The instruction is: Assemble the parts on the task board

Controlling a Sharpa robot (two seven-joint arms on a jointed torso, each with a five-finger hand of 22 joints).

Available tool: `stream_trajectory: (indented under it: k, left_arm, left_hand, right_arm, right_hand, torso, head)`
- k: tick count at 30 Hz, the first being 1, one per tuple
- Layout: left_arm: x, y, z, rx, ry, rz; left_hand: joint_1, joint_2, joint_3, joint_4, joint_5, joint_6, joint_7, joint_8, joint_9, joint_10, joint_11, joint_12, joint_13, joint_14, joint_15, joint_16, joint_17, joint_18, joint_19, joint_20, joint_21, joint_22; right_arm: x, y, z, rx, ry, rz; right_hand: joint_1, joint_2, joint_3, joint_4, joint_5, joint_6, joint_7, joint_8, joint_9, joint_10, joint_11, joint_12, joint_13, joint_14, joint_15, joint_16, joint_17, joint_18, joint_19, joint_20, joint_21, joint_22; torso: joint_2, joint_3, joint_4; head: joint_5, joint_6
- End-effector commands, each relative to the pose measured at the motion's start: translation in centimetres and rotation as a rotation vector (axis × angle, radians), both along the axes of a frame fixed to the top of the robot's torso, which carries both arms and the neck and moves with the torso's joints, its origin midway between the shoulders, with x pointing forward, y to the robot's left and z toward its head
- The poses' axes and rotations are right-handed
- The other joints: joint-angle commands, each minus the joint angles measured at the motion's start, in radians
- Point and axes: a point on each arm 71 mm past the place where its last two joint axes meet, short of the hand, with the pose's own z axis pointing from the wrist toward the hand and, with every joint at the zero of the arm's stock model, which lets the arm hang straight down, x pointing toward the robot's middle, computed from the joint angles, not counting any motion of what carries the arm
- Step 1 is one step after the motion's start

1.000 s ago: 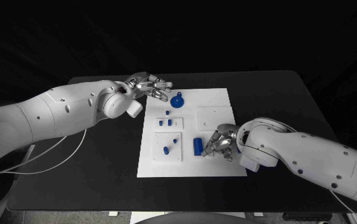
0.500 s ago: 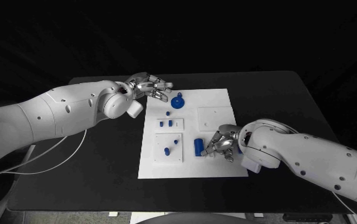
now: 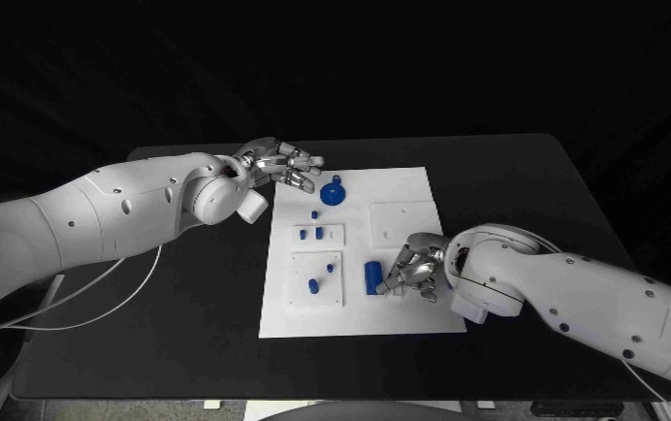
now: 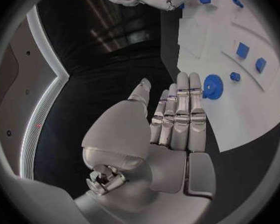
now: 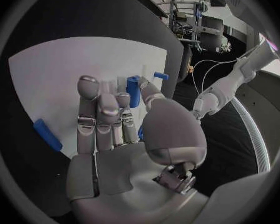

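Observation:
The white task board [image 3: 405, 183] lies in the middle of the table. A round blue part [image 3: 333, 191] sits near its far left corner. My left hand [image 3: 280, 164] hovers just beside it with straight fingers [image 4: 180, 109] and holds nothing; the round part [image 4: 212, 86] lies past the fingertips. A blue cylinder [image 3: 372, 276] lies on the near half of the board. My right hand [image 3: 415, 271] is right next to it, fingers reaching down toward the board, nothing held. At the wrist, the right hand [image 5: 109, 124] is curled over the board, with a blue part [image 5: 133, 90] at the thumb tip.
Two small blue parts [image 3: 309, 234] stand in a small raised plate, and two more [image 3: 322, 275] in the plate below it. A tiny blue part [image 3: 316, 213] lies loose between the round part and the plates. A blank square plate [image 3: 405, 219] sits to the right.
My right hand has stayed beside the cylinder. The left hand and the parts stay where they were.

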Motion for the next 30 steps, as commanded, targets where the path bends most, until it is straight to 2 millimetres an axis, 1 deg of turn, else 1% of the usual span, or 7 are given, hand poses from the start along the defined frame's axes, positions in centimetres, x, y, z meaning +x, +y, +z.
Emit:
stream_trajectory:
  k: [1, 10, 15, 21, 22, 24, 30]
  left_arm:
    - [-0.05, -0.26, 0.06, -0.006, -0.003, -0.020]
    - [-0.05, -0.27, 0.05, -0.006, -0.002, -0.020]
    - [-0.06, -0.25, 0.05, -0.006, -0.002, -0.020]
    - [-0.06, -0.23, 0.05, -0.006, -0.002, -0.020]
    - [-0.06, -0.22, 0.05, -0.006, -0.002, -0.020]
    - [-0.06, -0.20, 0.05, -0.005, -0.002, -0.020]
    - [-0.05, -0.17, 0.05, -0.005, -0.002, -0.018]
  left_hand:
    - [0.001, 0.008, 0.003, -0.001, 0.004, -0.005, 0.001, 0.006, 0.001, -0.007, 0.002, -0.003, 0.001, 0.000, 0.004, 0.005, 0.001, -0.019, 0.005, 0.003, 0.005, -0.001]
    - [0.001, 0.008, 0.003, -0.001, 0.004, -0.005, 0.001, 0.006, 0.001, -0.007, 0.002, -0.003, 0.001, 0.000, 0.004, 0.005, 0.001, -0.019, 0.005, 0.003, 0.005, -0.001]
    - [-0.002, 0.007, 0.003, -0.001, 0.004, -0.005, 0.002, 0.006, 0.001, -0.008, 0.002, -0.003, 0.001, 0.000, 0.004, 0.005, 0.001, -0.019, 0.005, 0.003, 0.005, -0.002]
    - [-0.002, 0.007, 0.003, -0.001, 0.004, -0.005, 0.002, 0.006, 0.001, -0.008, 0.002, -0.003, 0.001, 0.000, 0.004, 0.005, 0.001, -0.019, 0.005, 0.003, 0.005, -0.002]
    - [-0.002, 0.007, 0.003, -0.001, 0.004, -0.005, 0.002, 0.006, 0.001, -0.008, 0.002, -0.003, 0.001, 0.000, 0.004, 0.005, 0.001, -0.019, 0.005, 0.003, 0.005, -0.002]
    - [-0.002, 0.007, 0.003, -0.001, 0.004, -0.005, 0.002, 0.006, 0.001, -0.008, 0.002, -0.003, 0.001, 0.000, 0.004, 0.005, 0.001, -0.019, 0.005, 0.003, 0.005, -0.002]
    - [-0.002, 0.007, 0.003, -0.001, 0.004, -0.005, 0.002, 0.006, 0.001, -0.008, 0.002, -0.003, 0.001, 0.000, 0.004, 0.005, 0.001, -0.019, 0.005, 0.003, 0.005, -0.002]
  right_arm:
    - [0.16, 0.06, 0.08, -0.043, -0.049, 0.026]
    - [0.29, 0.27, 0.11, -0.055, -0.075, 0.015]
    - [0.34, 0.23, 0.10, -0.055, -0.077, 0.002]
    - [0.30, 0.19, 0.01, -0.049, -0.062, -0.004]
    - [0.28, 0.18, -0.01, -0.046, -0.057, -0.004]
    - [0.24, 0.18, -0.04, -0.038, -0.047, -0.005]
    - [0.32, -0.05, -0.08, 0.015, -0.027, -0.038]
  right_hand:
    - [0.013, -0.001, 0.003, -0.005, -0.008, 0.008, 0.000, 0.004, 0.001, 0.006, 0.000, -0.002, 0.000, 0.001, -0.005, -0.004, 0.002, -0.012, 0.043, -0.006, 0.005, 0.002]
    - [0.016, 0.007, 0.025, -0.008, -0.057, 0.016, -0.003, 0.004, 0.003, 0.009, -0.002, -0.001, 0.001, 0.001, -0.006, -0.005, 0.001, -0.013, 0.044, -0.007, 0.006, 0.002]
    - [-0.022, 0.018, 0.067, 0.020, -0.074, 0.024, -0.008, 0.004, 0.005, 0.012, -0.005, -0.002, 0.000, 0.001, -0.008, -0.004, 0.000, -0.016, 0.044, -0.010, 0.011, 0.001]
    - [-0.038, 0.035, 0.083, 0.011, -0.061, 0.030, -0.011, 0.004, 0.006, 0.015, -0.007, -0.003, 0.000, 0.002, -0.010, -0.004, -0.001, -0.018, 0.044, -0.011, 0.016, 0.000]
    - [-0.029, 0.036, 0.091, 0.000, 0.002, 0.029, -0.011, 0.004, 0.005, 0.014, -0.008, -0.003, 0.000, 0.001, -0.011, -0.004, -0.001, -0.018, 0.044, -0.012, 0.015, -0.001]
    - [-0.043, 0.033, 0.096, -0.018, 0.011, 0.029, -0.011, 0.004, 0.003, 0.013, -0.008, -0.003, 0.002, 0.002, -0.011, -0.005, -0.002, -0.019, 0.044, -0.012, 0.016, -0.002]
    - [-0.074, 0.009, 0.029, 0.042, 0.005, 0.025, -0.008, 0.004, 0.006, 0.014, -0.005, -0.002, 0.003, 0.002, -0.008, -0.005, -0.004, -0.016, 0.044, -0.011, 0.013, -0.006]
  torso:
    - [0.000, 0.0001, 0.0003]
    - [0.000, -0.0001, 0.0001]
    - [0.000, -0.0003, 0.0002]
    - [0.000, -0.0005, 0.0001]
    - [0.000, -0.0003, 0.0001]
    - [0.000, -0.0001, 0.0003]
    - [0.000, 0.0000, 0.0000]
  head:
    - [0.000, -0.002]
    - [-0.001, -0.004]
    - [0.000, -0.004]
    - [-0.001, -0.004]
    - [-0.001, -0.004]
    - [-0.001, -0.003]
    - [-0.001, -0.003]
